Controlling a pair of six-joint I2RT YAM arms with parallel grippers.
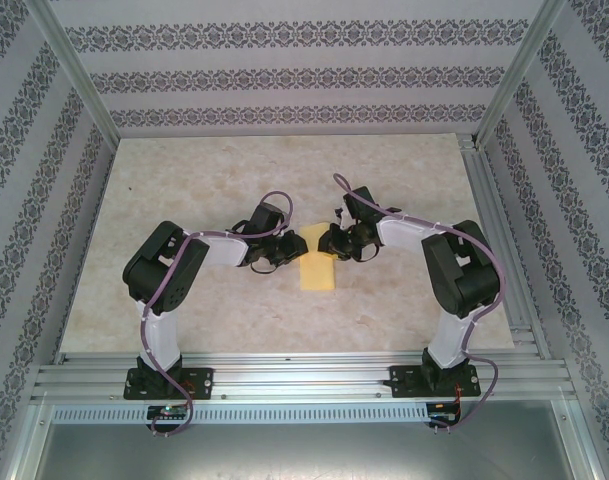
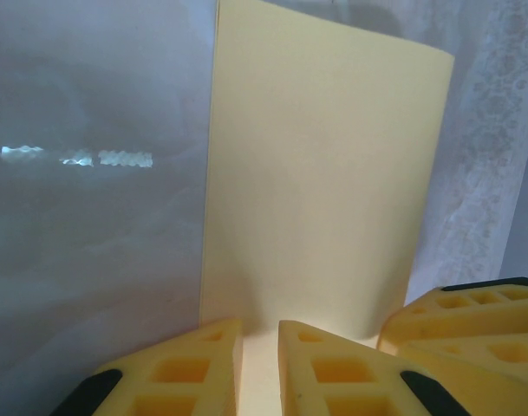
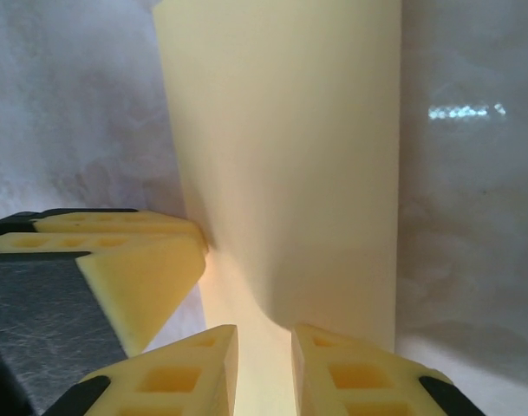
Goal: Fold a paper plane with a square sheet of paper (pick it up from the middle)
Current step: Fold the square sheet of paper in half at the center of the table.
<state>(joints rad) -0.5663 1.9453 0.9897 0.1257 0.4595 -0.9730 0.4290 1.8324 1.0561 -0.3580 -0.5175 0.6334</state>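
- A thin, plain pale-yellow sheet of paper [image 1: 319, 268] sits directly between the two grippers, over the pale marbled surface [image 1: 184, 190]. Its far end is beyond their fingertips and its near end reaches past them toward the arm bases. I cannot tell whether it rests on the surface or is lifted clear.
- The left gripper [image 1: 281, 254], black-bodied with yellow plastic fingers, is drawn in to a narrow slot [image 2: 259, 331] with the sheet's edge running into it. By the look of it, it is pinching the paper. The rest of the sheet [image 2: 324, 191] stretches straight ahead of its fingertips.
- The right gripper [image 1: 336, 243] is the same: fingers narrowed [image 3: 264, 336], the sheet [image 3: 281, 147] passing between them and on ahead.
- The two grippers are just beside each other at opposite long sides of the sheet. The right gripper's fingers [image 2: 467, 316] stand immediately right of the left gripper, and a left finger [image 3: 142, 277] stands immediately left of the right gripper.
- Progress, as a judgement: the sheet reads as a narrow rectangle, bowed softly near the grippers rather than sharply creased, so this looks like the first centre fold. It has no pointed nose, no slanted corner folds and no wings yet, so nearly all the folding is left.
- Count: one sheet, two grippers, two fingers on each.
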